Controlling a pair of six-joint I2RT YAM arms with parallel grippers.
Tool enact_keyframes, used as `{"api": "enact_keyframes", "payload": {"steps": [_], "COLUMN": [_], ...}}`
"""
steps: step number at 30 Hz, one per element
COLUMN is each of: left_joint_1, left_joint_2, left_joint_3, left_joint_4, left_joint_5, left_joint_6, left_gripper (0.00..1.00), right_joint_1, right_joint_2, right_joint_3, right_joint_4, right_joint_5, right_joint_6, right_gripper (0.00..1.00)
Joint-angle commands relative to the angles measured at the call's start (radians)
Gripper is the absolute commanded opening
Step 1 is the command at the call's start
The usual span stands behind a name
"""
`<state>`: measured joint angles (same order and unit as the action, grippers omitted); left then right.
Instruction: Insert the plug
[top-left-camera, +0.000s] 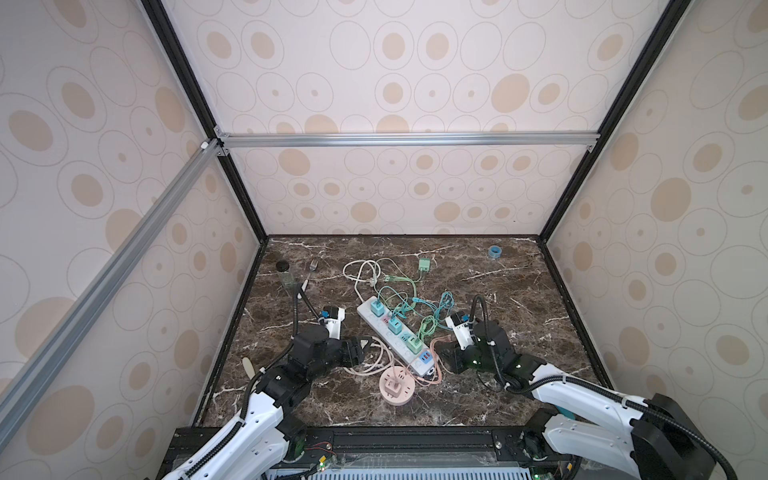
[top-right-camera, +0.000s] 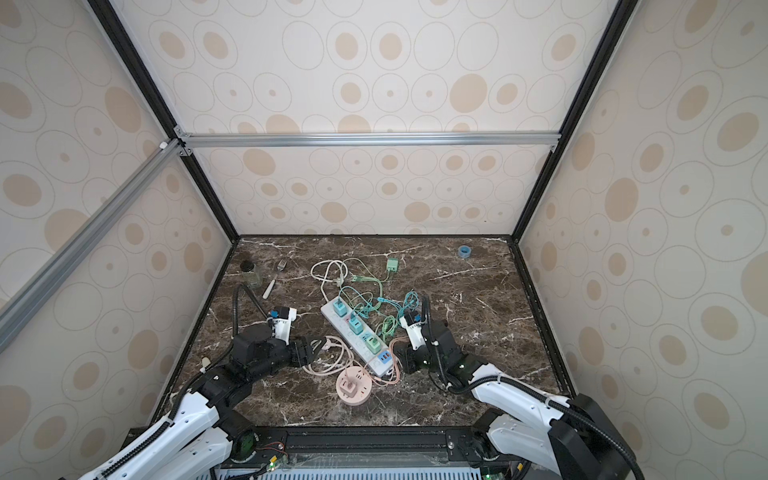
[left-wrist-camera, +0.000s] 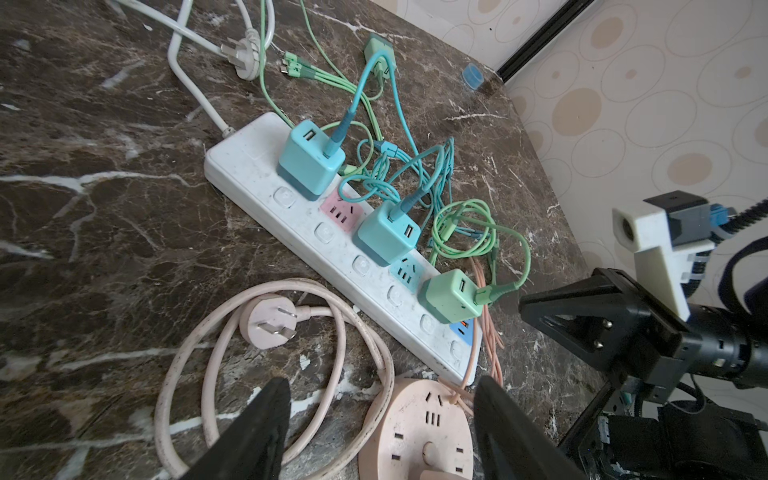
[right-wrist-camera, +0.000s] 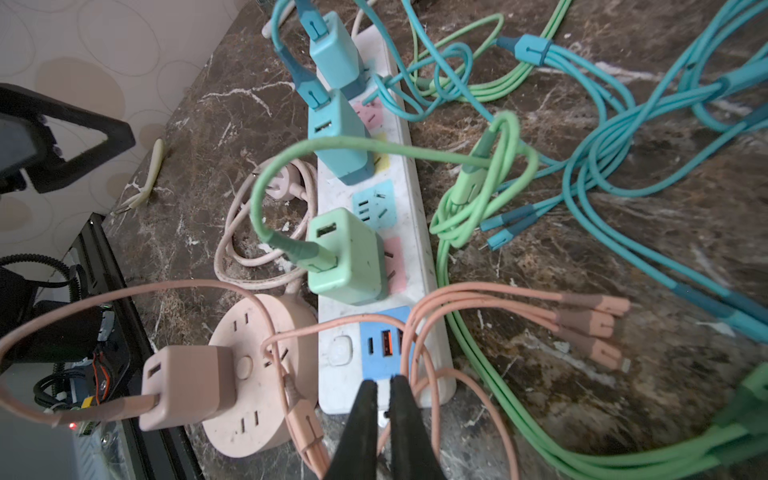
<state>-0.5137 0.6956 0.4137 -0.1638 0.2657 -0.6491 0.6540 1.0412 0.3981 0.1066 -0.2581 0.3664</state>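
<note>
A pink three-pin plug (left-wrist-camera: 270, 324) lies loose on the marble beside the white power strip (left-wrist-camera: 257, 174), on a coiled pink cord that leads to the round pink socket (top-left-camera: 392, 388). In the strip, a pink socket (left-wrist-camera: 340, 210) and a blue socket (right-wrist-camera: 374, 203) stand free between the plugged-in chargers. My left gripper (left-wrist-camera: 382, 386) hangs open over the coil and the round socket's rim. My right gripper (right-wrist-camera: 384, 380) is shut at the strip's blue USB end, with thin pink cable (right-wrist-camera: 432, 399) looping just beneath it; I cannot tell if it pinches the cable.
Teal and green cables (top-left-camera: 432, 316) tangle right of the strip. A pink charger (right-wrist-camera: 187, 386) sits in the round socket. Far back lie a fork (top-left-camera: 309, 272), a jar (top-left-camera: 284, 274), a green charger (top-left-camera: 424, 264) and a blue tape roll (top-left-camera: 494, 250). Walls close three sides.
</note>
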Motion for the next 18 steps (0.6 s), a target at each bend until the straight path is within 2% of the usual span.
{"api": "enact_keyframes", "payload": {"steps": [1, 3, 6, 13, 18], "left_joint_1": [0.012, 0.012, 0.014, 0.014, 0.017], "left_joint_2": [-0.004, -0.004, -0.003, -0.011, -0.004], "left_joint_3": [-0.003, -0.003, -0.004, 0.005, 0.014], "left_joint_4": [0.025, 0.027, 0.032, 0.027, 0.023], "left_joint_5": [0.01, 0.013, 0.019, 0.028, 0.034], "left_joint_6": [0.014, 0.014, 0.014, 0.017, 0.025], "left_gripper": [0.7, 0.7, 0.69, 0.69, 0.69], "right_joint_1": [-0.004, -0.005, -0.005, -0.005, -0.002], "right_joint_2": [-0.029, -0.014, 0.045, 0.176, 0.279], "right_joint_3": [-0.005, 0.004, 0.014, 0.02, 0.054], "right_joint_4": [-0.063, -0.086, -0.09, 0.015, 0.058], "right_joint_5": [0.027, 0.042, 0.03, 0.008, -0.008], "right_joint_6": [-0.028, -0.035, -0.056, -0.067, -0.08], "right_gripper": [0.11, 0.21, 0.29, 0.41, 0.44]}}
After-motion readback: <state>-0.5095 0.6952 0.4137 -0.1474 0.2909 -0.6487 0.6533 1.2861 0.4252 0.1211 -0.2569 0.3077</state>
